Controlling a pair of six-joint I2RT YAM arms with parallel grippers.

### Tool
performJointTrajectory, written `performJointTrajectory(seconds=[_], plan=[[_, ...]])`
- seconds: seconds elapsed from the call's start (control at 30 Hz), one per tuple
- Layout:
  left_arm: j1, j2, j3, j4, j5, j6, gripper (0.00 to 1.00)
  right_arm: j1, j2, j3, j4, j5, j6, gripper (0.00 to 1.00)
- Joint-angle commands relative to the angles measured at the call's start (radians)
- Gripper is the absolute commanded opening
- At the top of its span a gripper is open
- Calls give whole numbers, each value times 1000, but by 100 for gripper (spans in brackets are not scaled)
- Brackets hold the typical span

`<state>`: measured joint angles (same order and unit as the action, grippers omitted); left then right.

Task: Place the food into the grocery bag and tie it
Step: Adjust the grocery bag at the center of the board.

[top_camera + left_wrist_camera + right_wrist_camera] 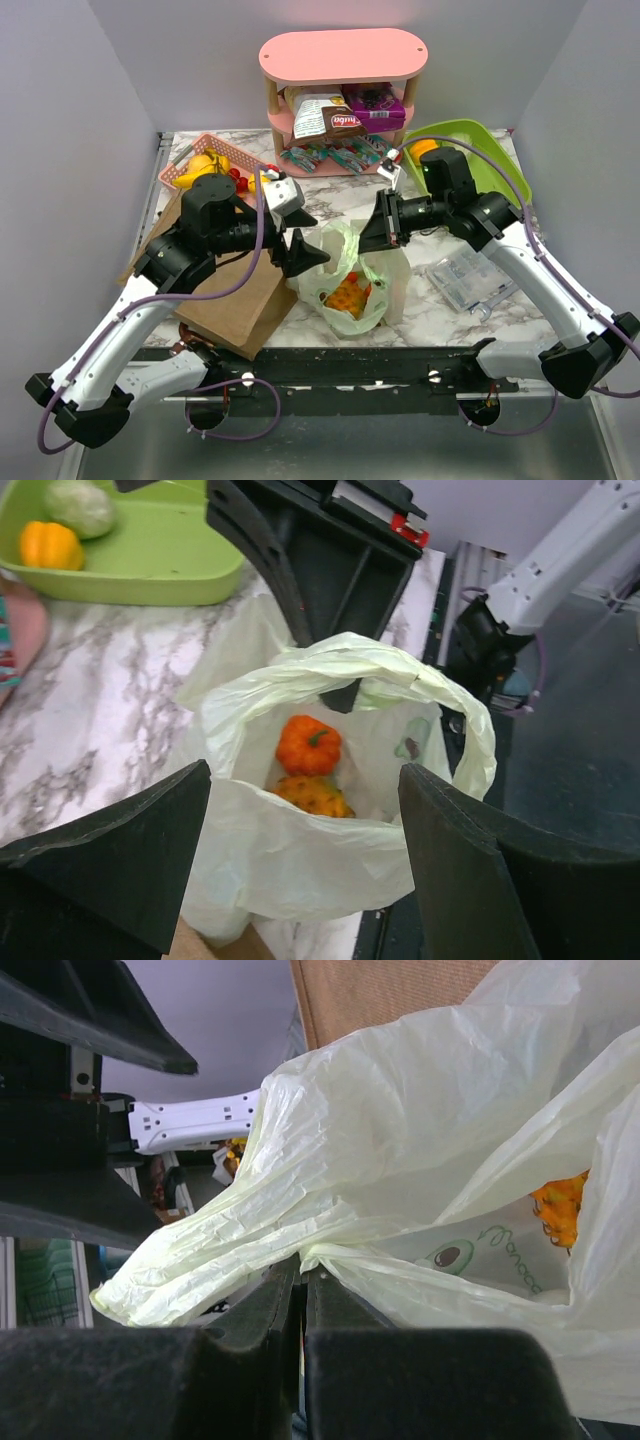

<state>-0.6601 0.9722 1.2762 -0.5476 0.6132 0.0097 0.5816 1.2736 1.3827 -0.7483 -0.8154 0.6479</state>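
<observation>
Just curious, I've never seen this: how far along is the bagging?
Some orange food is already in the grocery bag. The right gripper pinches its rim, the left gripper open alongside. Snacks on the pink shelf remain out; bag untied.

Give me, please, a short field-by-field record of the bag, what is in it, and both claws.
grocery bag: on the table, mouth open, not tied
inside: two orange food items
right claw: shut on a fold of the bag's rim
left claw: open, both fingers to the left of the bag
not yet bagged: snack pack and purple box, on the pink shelf
</observation>
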Motion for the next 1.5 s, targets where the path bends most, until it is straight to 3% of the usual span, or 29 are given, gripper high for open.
performJointTrajectory(seconds=[0.0, 0.17, 0.43, 0.6, 0.8, 1.17, 1.47], plan=[[6, 26, -31, 45, 164, -45, 77, 6, -8, -36, 97, -63, 66, 6], [7, 27, -68, 111, 206, -78, 78, 7, -12, -32, 126, -74, 91, 8], [3, 19, -124, 231, 238, -134, 78, 7, 4, 17, 128, -80, 115, 20], [-6, 33, -149, 292, 246, -155, 78, 7, 0, 59, 96, -71, 119, 18], [-35, 55, -162, 333, 222, -155, 77, 7, -10, 43, 88, -75, 134, 5], [-81, 11, -282, 475, 45, -70, 76, 7, -22, 7, 74, -81, 134, 4], [-89, -81, -526, 852, 7, -14, 73, 8, -44, -35, 74, -97, 158, 7]])
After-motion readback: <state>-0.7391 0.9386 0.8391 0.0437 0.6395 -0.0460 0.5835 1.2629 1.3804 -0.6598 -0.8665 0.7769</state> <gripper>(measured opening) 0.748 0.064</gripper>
